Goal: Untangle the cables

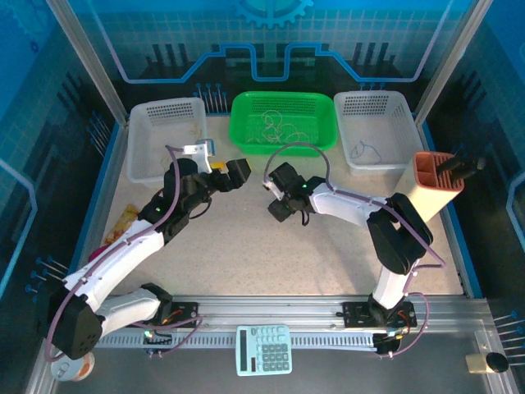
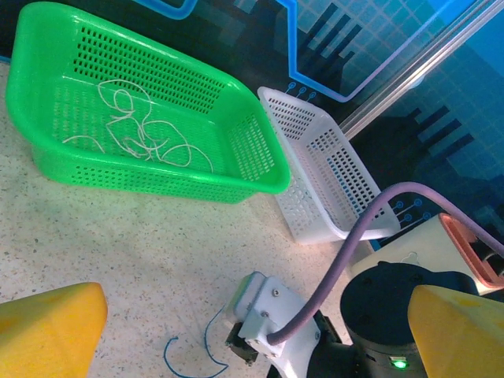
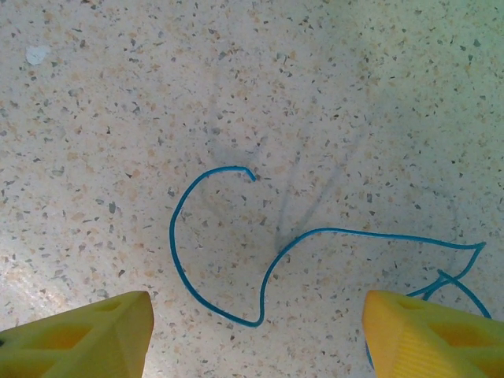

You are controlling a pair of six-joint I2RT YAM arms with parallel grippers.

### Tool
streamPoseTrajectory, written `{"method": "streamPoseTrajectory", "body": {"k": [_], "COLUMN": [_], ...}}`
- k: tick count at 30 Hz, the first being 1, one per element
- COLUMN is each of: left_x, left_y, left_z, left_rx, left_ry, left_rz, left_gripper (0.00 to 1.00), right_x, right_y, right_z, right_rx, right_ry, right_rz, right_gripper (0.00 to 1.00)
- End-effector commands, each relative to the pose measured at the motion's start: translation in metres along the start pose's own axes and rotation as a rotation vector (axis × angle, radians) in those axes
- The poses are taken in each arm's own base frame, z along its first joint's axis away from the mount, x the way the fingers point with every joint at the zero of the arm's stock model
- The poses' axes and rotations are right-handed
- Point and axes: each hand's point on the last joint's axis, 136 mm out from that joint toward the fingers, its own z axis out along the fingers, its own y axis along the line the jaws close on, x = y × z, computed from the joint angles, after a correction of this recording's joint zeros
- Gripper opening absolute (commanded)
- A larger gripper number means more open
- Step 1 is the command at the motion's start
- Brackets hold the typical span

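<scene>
Top external view: a pale blue calculator (image 1: pixel 263 349) lay at the near edge, between the two arm bases. Both arms reached toward the middle of the speckled table (image 1: pixel 246 246). The left gripper (image 1: pixel 236 172) and the right gripper (image 1: pixel 275 199) faced each other near the centre, close but apart.

In the right wrist view, the right gripper (image 3: pixel 258 307) had its yellow fingers (image 3: pixel 87 335) spread well apart, with nothing clamped between them. A thin blue cable (image 3: pixel 172 236) lay loose on the table just beyond them, in one open curl. Its right end looped back beside the right-hand finger; I could not tell whether it touched that finger.

In the left wrist view, the left gripper (image 2: pixel 256 303) stood fully spread and held nothing. The same blue cable (image 2: pixel 206 346) showed on the table just left of the right gripper's nose.

Farther back, three baskets stood in a row. The green basket (image 1: pixel 328 135) in the middle held a small tangle of whitish cables (image 1: pixel 279 125), seen as curly loops (image 2: pixel 142 134) from the left wrist. The white basket (image 1: pixel 394 156) to the right held one thin dark cable (image 1: pixel 361 152). Another white basket (image 1: pixel 139 164) stood at the far left.
</scene>
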Motion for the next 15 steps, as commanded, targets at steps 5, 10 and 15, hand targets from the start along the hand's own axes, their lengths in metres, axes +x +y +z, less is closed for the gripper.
{"method": "streamPoseTrajectory", "body": {"k": [5,10,15], "left_x": [0.003,0.003,0.004], "left_y": [0.0,0.0,0.001], "left_z": [0.001,0.002,0.001], "left_rx": [0.02,0.023,0.022], "left_ry": [0.015,0.015,0.013], "left_rz": [-0.028,-0.034,-0.037], "left_gripper": [0.99,0.99,0.99], "right_x": [0.004,-0.001,-0.016], "right_y": [0.011,0.011,0.004], "right_z": [0.014,0.026,0.03], "right_rx": [-0.008,-0.005,0.016], "right_ry": [0.049,0.058,0.045], "right_rz": [-0.054,-0.068,-0.065], "right_gripper": [0.71,0.59,0.01]}}
